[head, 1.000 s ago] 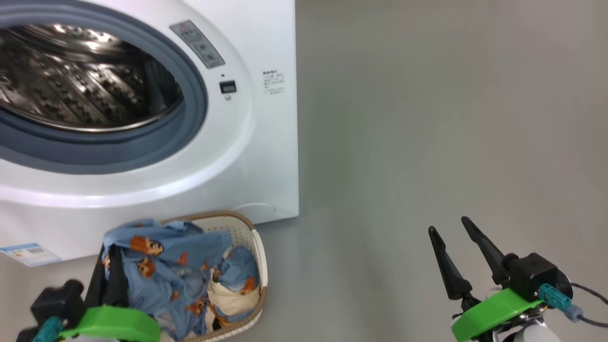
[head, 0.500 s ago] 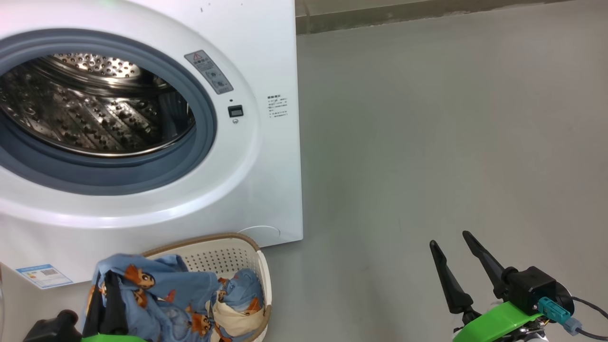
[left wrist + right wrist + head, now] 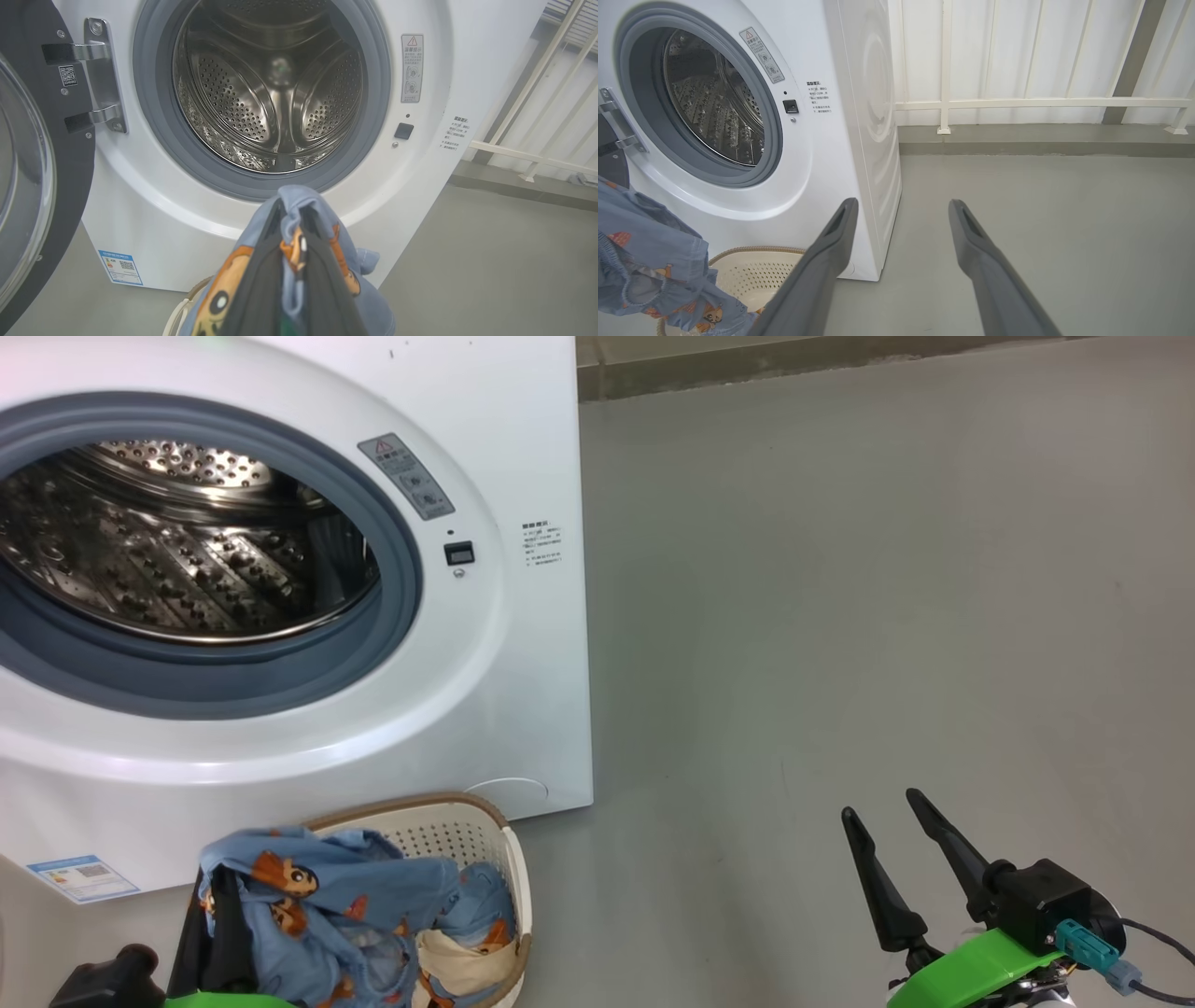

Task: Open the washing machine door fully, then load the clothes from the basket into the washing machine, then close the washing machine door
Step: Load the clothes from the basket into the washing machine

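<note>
The washing machine (image 3: 541, 663) stands with its steel drum (image 3: 168, 551) exposed. Its door (image 3: 28, 163) is swung open to the left on its hinges. Below the drum opening sits the basket (image 3: 499, 826), holding the clothes (image 3: 327, 905), with a cream piece (image 3: 462, 957) low down. My left gripper (image 3: 219, 910) is shut on a blue printed piece, raised just above the basket. In the left wrist view the fabric drapes over the left gripper (image 3: 293, 219), in front of the drum. My right gripper (image 3: 880, 805) is open over the floor, right of the machine, with nothing between its fingers (image 3: 831, 252).
Grey floor (image 3: 840, 616) stretches to the right of the machine. A low kerb (image 3: 1045, 140) and a white railing (image 3: 1041, 100) run along the back wall. A blue label sticker (image 3: 82, 877) is on the machine's lower front.
The head camera tilted up, shifting the picture down. The blue piece in my left gripper has spread a little to the right. The right gripper has stayed put.
</note>
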`<state>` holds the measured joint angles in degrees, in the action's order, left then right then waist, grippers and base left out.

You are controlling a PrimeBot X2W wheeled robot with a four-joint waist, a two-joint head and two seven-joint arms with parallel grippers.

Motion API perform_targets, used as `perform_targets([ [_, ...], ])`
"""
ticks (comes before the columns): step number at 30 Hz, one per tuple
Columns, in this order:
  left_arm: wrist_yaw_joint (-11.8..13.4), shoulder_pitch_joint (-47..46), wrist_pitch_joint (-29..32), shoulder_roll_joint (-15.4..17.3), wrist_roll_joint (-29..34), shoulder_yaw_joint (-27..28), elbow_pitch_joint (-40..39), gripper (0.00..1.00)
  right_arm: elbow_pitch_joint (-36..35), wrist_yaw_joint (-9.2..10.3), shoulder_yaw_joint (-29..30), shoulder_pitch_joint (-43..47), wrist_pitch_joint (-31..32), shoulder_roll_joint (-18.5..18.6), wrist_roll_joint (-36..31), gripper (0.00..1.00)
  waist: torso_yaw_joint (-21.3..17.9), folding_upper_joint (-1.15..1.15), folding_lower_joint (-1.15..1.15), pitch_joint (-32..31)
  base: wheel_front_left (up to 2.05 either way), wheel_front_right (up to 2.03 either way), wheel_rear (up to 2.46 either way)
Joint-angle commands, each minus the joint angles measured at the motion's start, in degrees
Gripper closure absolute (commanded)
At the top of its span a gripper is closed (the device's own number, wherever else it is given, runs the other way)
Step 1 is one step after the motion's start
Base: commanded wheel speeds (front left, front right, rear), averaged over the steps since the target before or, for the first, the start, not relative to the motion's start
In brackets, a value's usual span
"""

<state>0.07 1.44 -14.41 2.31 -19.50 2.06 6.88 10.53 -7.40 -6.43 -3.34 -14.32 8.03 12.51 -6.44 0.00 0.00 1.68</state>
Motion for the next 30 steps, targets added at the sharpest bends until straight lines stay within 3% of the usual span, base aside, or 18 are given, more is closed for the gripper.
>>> perform_targets([
  [1,0.1,-1.0,-0.6,0.6,-0.5,1.7,-1.9,1.0,-1.5,-0.09,-1.2,-0.6,-0.7,0.4,-0.5,0.0,-0.1,0.0,0.0,0.1,0.0,0.0,0.0],
  [11,-0.4,-4.1,-0.6,0.6,-0.4,3.4,-3.4,1.0,-2.3,-0.09,-1.3,-1.6,-0.7,0.6,-0.2,0.0,-0.8,0.0,0.0,4.0,0.0,0.0,0.0],
  [22,-3.3,-16.4,-0.6,0.7,1.7,8.5,-2.6,1.0,-4.1,-0.09,-0.8,-4.6,-0.7,1.4,0.3,0.0,-3.3,0.0,0.0,14.8,0.0,0.0,0.0],
  [30,-5.1,-29.5,-0.6,5.7,3.5,11.1,3.3,1.0,-4.8,-0.09,-1.1,-7.1,-0.7,0.6,1.2,0.0,-6.9,0.0,0.0,23.5,0.0,0.0,0.0],
])
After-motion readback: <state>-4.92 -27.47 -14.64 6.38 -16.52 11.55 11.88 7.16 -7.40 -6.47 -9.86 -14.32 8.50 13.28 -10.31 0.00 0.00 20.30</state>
